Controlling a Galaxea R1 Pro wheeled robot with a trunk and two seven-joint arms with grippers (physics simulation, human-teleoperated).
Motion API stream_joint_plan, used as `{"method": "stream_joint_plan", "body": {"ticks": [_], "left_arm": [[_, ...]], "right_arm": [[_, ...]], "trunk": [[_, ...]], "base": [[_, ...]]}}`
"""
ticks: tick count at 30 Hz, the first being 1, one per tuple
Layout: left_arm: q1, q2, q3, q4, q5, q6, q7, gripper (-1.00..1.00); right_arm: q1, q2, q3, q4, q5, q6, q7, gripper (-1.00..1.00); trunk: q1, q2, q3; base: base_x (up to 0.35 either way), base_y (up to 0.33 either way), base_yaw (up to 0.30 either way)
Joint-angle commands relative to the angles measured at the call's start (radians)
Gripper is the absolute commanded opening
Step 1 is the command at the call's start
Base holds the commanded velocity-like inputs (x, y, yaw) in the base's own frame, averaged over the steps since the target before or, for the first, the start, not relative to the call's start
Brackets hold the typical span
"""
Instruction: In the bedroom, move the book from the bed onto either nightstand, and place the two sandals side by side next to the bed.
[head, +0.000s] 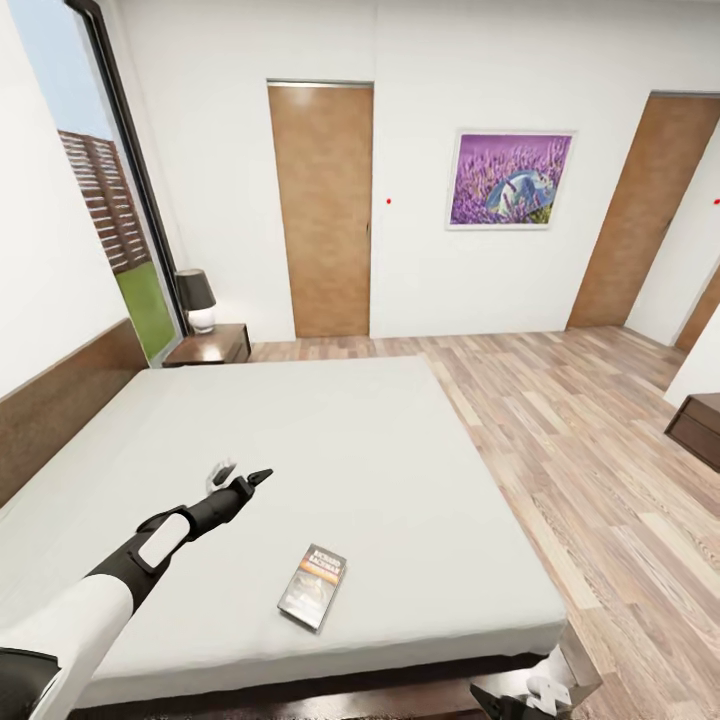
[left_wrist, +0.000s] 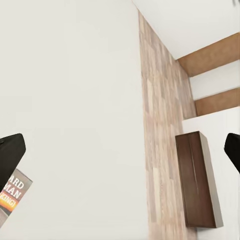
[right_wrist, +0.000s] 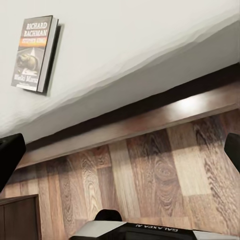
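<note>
Nothing done yet: book (head: 313, 587) lies flat on bed (head: 400, 440), just beside and below the empty, open left gripper (head: 238, 478). Nightstand (head: 208, 345) far beyond gripper. Right gripper (right_wrist: 120, 150) open, empty.

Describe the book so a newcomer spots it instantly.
Find the large bed with the off-white mattress. Near its side edge lies the book, flat on the cover, right of the left gripper. It is the only dark item there, with an orange band.

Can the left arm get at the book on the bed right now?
Probably yes. The left gripper hangs over the mattress with open jaws, and the book lies flat nearby with nothing between them.
</note>
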Motion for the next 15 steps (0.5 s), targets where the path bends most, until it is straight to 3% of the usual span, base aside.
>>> {"method": "stream_joint_plan", "body": {"ticks": [1, 15], "left_arm": [[-0.001, -0.001, -0.004, 0.0, 0.009, 0.004, -0.001, 1.0], [0.001, -0.003, -0.004, -0.001, 0.009, 0.004, -0.001, 1.0]], "right_arm": [[-0.001, -0.001, 0.005, 0.002, -0.01, -0.002, 0.003, 1.0], [0.0, -0.001, 0.005, 0.002, -0.009, -0.002, 0.002, 1.0]], "trunk": [[0.001, -0.002, -0.004], [0.001, -0.002, -0.026]], "base": [[0.0, 0.0, 0.0], [0.0, 0.0, 0.0]]}}
